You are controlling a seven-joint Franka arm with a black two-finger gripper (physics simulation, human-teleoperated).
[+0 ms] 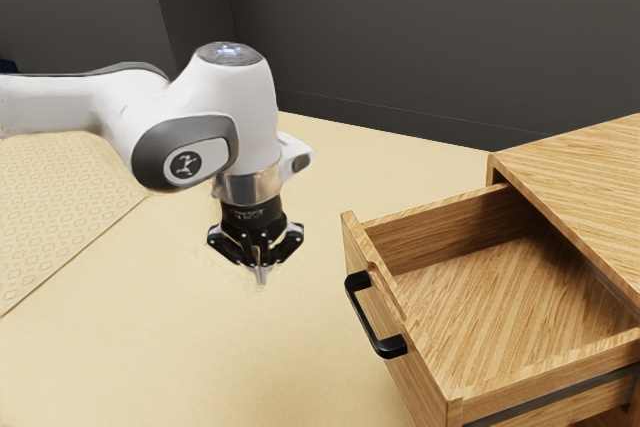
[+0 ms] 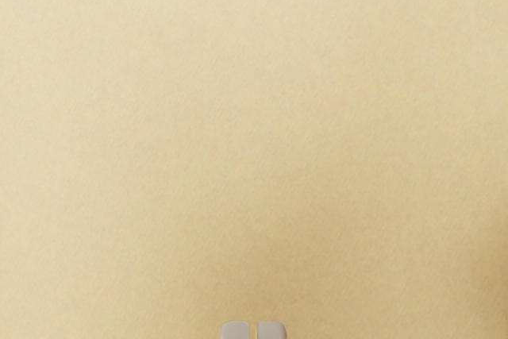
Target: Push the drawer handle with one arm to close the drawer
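**Closed hand [image 1: 262, 275] stands short of the open drawer [image 1: 408, 327]**

The step in hand looks to be the approach: the push has yet to begin. The hand points down above the pale surface [image 1: 310, 377], its two fingertips [image 2: 236, 330] drawn together with only a thin slit between them and nothing gripped.

Just beyond the fingers, apart from them and toward the exterior view's right, is the black handle [image 1: 364, 321], fixed to the outer face of the drawer front. The hand is on that outer side, a fair place to push from. The next move calls for bringing the closed fingers level with the handle, probably lower, then pressing toward the cabinet [image 1: 590, 167]. An off-centre push might make the drawer bind.

Behind the handle, the drawer juts well out of the wooden cabinet, its inside bare. Farther off rises a dark wall [image 1: 420, 37].
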